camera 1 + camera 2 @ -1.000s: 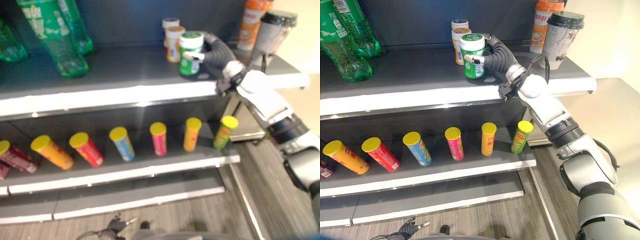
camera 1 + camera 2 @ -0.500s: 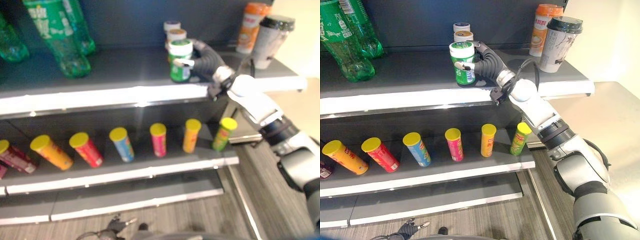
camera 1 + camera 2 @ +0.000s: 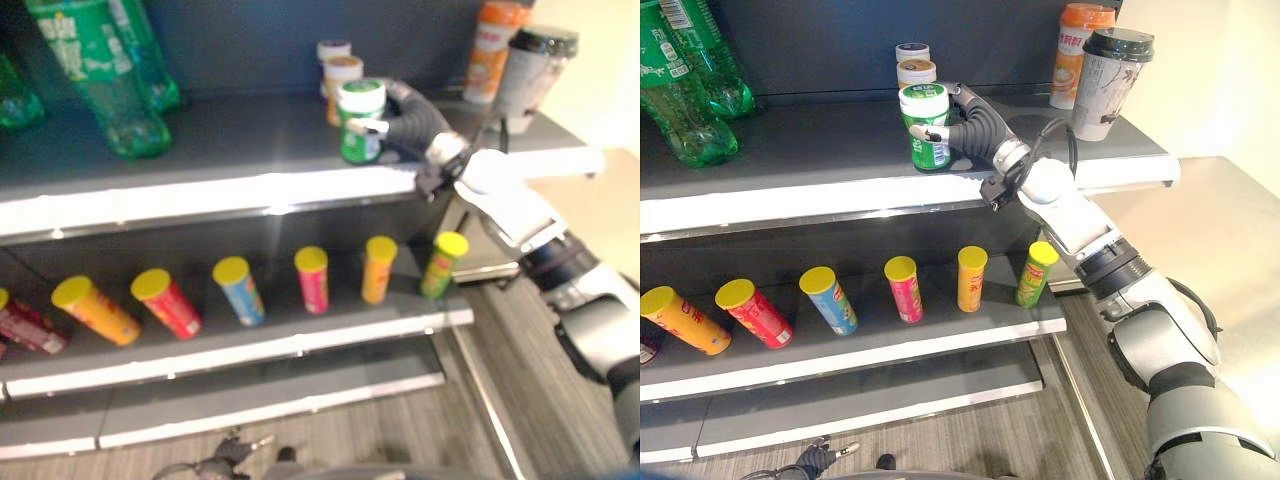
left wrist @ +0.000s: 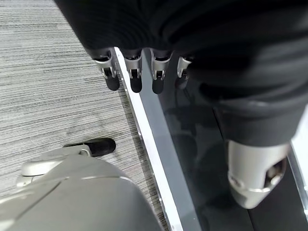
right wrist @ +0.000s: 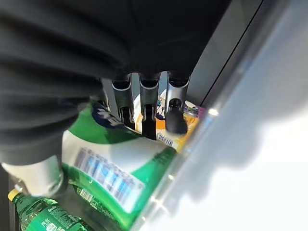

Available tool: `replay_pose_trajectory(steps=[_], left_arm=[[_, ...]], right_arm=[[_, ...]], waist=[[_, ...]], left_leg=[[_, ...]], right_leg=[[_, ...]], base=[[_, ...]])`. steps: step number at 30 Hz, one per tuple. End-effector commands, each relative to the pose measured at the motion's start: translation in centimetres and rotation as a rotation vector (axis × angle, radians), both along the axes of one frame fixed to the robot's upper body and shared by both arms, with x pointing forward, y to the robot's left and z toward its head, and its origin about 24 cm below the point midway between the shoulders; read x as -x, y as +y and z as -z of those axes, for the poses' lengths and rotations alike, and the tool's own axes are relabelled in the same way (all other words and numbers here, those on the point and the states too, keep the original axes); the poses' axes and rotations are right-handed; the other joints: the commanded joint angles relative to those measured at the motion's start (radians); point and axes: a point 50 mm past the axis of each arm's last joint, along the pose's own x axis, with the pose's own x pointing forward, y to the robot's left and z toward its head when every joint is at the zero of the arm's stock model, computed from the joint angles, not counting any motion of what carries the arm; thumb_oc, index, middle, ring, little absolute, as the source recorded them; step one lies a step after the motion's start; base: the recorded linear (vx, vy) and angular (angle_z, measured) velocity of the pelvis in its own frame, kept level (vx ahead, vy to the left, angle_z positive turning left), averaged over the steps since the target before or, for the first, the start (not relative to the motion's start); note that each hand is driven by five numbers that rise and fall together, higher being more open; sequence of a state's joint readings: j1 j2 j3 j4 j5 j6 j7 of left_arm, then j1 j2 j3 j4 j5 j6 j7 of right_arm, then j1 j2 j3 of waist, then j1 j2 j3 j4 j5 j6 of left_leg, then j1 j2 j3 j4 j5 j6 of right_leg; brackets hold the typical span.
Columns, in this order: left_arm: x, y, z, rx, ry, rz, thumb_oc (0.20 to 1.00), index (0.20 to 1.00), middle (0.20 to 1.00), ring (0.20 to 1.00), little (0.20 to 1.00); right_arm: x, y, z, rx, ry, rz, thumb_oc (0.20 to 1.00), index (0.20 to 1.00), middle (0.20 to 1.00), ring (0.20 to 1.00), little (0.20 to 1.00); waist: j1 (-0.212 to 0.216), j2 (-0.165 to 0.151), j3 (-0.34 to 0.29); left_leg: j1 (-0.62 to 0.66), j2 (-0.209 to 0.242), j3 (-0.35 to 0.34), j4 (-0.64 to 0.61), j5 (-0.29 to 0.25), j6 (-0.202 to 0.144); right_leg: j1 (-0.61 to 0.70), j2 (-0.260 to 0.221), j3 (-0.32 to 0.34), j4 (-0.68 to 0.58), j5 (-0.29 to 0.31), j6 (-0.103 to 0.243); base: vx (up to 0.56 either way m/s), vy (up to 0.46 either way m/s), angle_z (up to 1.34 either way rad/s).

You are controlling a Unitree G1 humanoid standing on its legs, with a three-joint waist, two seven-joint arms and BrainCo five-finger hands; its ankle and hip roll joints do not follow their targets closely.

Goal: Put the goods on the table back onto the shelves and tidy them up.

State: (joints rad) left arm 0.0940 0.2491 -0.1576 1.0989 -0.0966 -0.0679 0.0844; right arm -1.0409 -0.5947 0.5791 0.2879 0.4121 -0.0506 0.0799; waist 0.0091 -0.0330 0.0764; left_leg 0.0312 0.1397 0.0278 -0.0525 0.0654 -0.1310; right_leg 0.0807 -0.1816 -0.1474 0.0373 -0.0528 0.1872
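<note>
Colours along the dark grey shelves (image 3: 840, 150)

The held jar (image 3: 926, 128) was green with a white lid; the bottles (image 3: 685, 80) green; the cup (image 3: 1106, 70) pale with a black lid. Below, the tubes (image 3: 902, 288) all had yellow caps over orange, red, blue, pink and green bodies.

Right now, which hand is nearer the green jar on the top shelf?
The right hand: its fingers are curled round the green jar on the top shelf. The left hand hangs low near the floor, far from it.
</note>
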Motion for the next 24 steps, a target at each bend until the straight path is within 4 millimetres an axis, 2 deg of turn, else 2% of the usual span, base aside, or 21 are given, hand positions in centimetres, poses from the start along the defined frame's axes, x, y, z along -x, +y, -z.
replay_pose_trajectory(steps=[1, 12, 16, 18, 20, 24], left_arm=[[-2.7, 2.5, -1.3, -0.096, -0.066, 0.049, 1.0, 1.0, 1.0, 1.0, 1.0], [-2.7, 2.5, -1.3, -0.1, -0.063, 0.043, 1.0, 1.0, 1.0, 1.0, 1.0], [-2.7, 2.6, -1.3, -0.095, -0.068, 0.027, 1.0, 1.0, 1.0, 1.0, 1.0], [-2.6, 2.7, -1.4, -0.097, -0.066, 0.013, 1.0, 1.0, 1.0, 1.0, 1.0], [-2.3, 2.8, -1.3, -0.099, -0.059, -0.007, 1.0, 1.0, 1.0, 1.0, 1.0], [-2.2, 2.9, -1.2, -0.101, -0.055, -0.011, 1.0, 1.0, 1.0, 1.0, 1.0]], right_arm=[[0.1, -0.4, -1.7, -0.022, -0.074, 0.015, 1.0, 1.0, 1.0, 1.0, 1.0], [0.1, -1.0, -2.1, -0.057, -0.084, 0.035, 1.0, 1.0, 1.0, 1.0, 1.0], [0.6, -2.4, -3.8, -0.077, -0.164, 0.08, 1.0, 1.0, 1.0, 1.0, 1.0], [1.5, -3.2, -5.4, -0.096, -0.247, 0.097, 1.0, 1.0, 1.0, 1.0, 1.0], [3.5, -4.7, -7.5, -0.124, -0.391, 0.123, 1.0, 1.0, 1.0, 1.0, 1.0], [5.7, -5.9, -8.7, -0.157, -0.502, 0.122, 1.0, 1.0, 1.0, 1.0, 1.0]], waist=[[0.011, -0.037, 0.009], [0.005, -0.036, 0.007], [0.0, -0.037, 0.004], [-0.005, -0.036, 0.003], [-0.02, -0.034, -0.001], [-0.034, -0.031, -0.007]], left_leg=[[0.032, 0.017, 0.106, 0.083, -0.177, -0.015], [0.037, 0.019, 0.109, 0.083, -0.18, -0.015], [0.038, 0.019, 0.112, 0.082, -0.18, -0.015], [0.041, 0.02, 0.114, 0.081, -0.18, -0.015], [0.044, 0.02, 0.118, 0.082, -0.184, -0.014], [0.049, 0.022, 0.125, 0.081, -0.188, -0.014]], right_leg=[[-0.108, -0.028, 0.039, 0.067, -0.053, 0.036], [-0.109, -0.026, 0.042, 0.069, -0.053, 0.037], [-0.109, -0.026, 0.042, 0.068, -0.052, 0.039], [-0.109, -0.026, 0.043, 0.067, -0.051, 0.041], [-0.11, -0.024, 0.047, 0.066, -0.05, 0.043], [-0.112, -0.021, 0.055, 0.065, -0.051, 0.046]], base=[[0.0, 0.0, 0.0], [0.0, 0.0, 0.0], [0.0, 0.0, 0.0], [0.0, 0.0, 0.0], [0.0, 0.0, 0.0], [0.0, 0.005, -0.01]])
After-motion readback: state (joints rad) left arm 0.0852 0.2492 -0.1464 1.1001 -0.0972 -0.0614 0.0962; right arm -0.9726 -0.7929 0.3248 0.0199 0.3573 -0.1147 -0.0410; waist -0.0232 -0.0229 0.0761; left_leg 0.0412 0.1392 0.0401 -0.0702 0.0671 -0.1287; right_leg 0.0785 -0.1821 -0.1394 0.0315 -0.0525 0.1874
